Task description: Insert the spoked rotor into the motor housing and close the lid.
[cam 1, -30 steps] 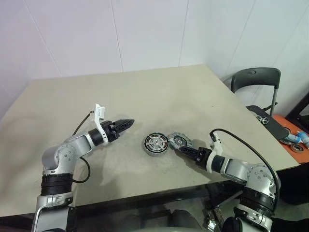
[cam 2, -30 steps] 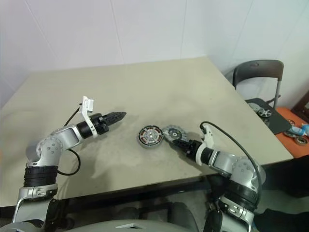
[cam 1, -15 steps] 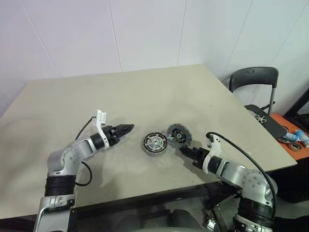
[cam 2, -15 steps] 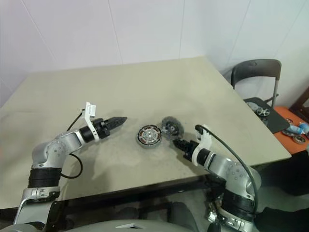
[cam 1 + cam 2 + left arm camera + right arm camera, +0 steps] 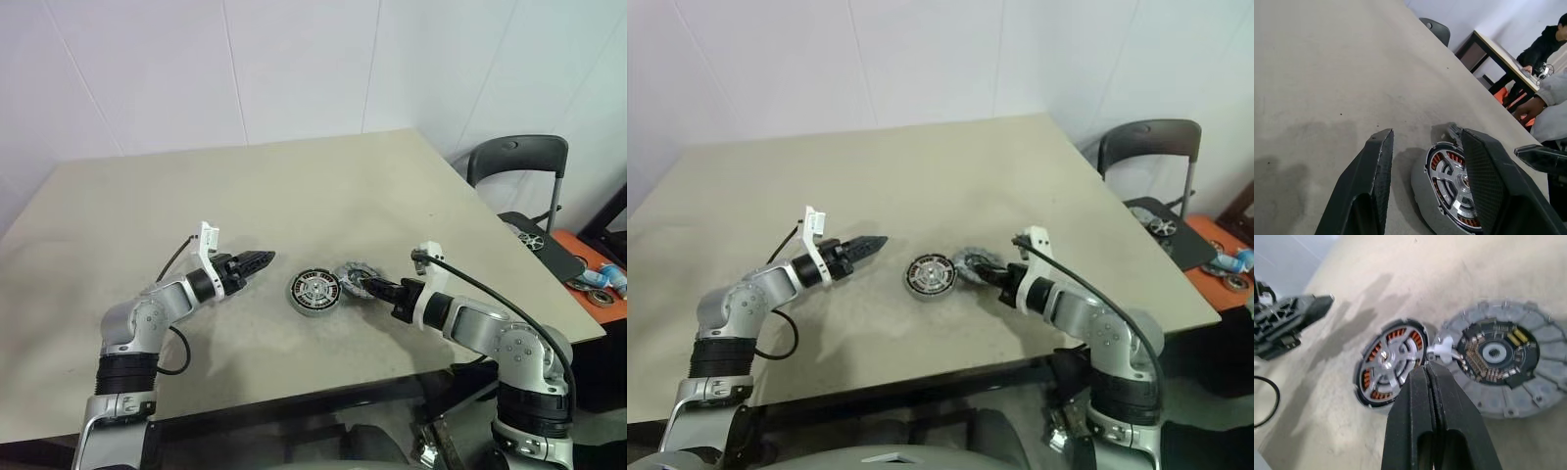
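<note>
The motor housing (image 5: 312,310) lies flat mid-table, copper windings showing, with the spoked rotor (image 5: 1388,362) seated in its centre. Touching its right side is the lid (image 5: 1496,352), notched rim, inner face with a small circuit board turned up. My right gripper (image 5: 1425,366) is shut, its tips at the gap between housing and lid, just short of a small white connector (image 5: 1442,350); I cannot tell whether it pinches anything. My left gripper (image 5: 1427,134) hovers left of the housing, open, with nothing between its fingers.
A black chair (image 5: 519,162) stands past the table's right corner. Beyond the right edge sit a dark mat (image 5: 534,240) and an orange surface (image 5: 588,279) with loose parts. A person (image 5: 1547,34) sits at another table.
My right gripper closed, rose and rolled. The lid stood tipped on edge half a second ago and now lies lower beside the housing. The left gripper sank a little.
</note>
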